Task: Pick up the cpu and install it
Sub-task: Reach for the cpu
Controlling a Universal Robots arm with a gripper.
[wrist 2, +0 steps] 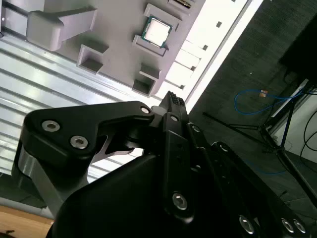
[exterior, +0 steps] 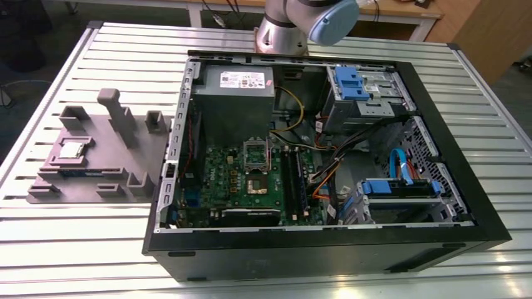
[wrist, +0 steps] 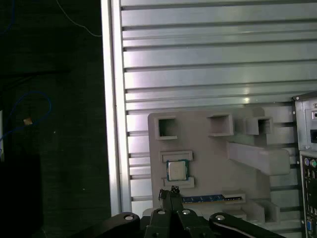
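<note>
The cpu (exterior: 73, 149) is a small square chip with a shiny metal top. It lies flat in a recess of the grey fixture plate (exterior: 99, 163) at the exterior view's left, beside the open computer case. In both wrist views the cpu (wrist: 177, 170) (wrist 2: 157, 31) sits a little beyond the fingertips, untouched. My gripper (wrist: 170, 192) (wrist 2: 172, 99) hovers above the plate's edge with its black fingers shut together and nothing between them. Inside the case, the motherboard's socket (exterior: 256, 182) lies bare with its metal frame (exterior: 255, 152) swung open.
The open black case (exterior: 324, 249) fills the middle of the slatted metal table (exterior: 108, 249). The fixture plate carries raised grey posts (exterior: 112, 106) and a memory stick (wrist: 210, 199). The arm's base (exterior: 287, 28) stands behind the case. The table's edge (wrist: 111, 124) drops to dark floor.
</note>
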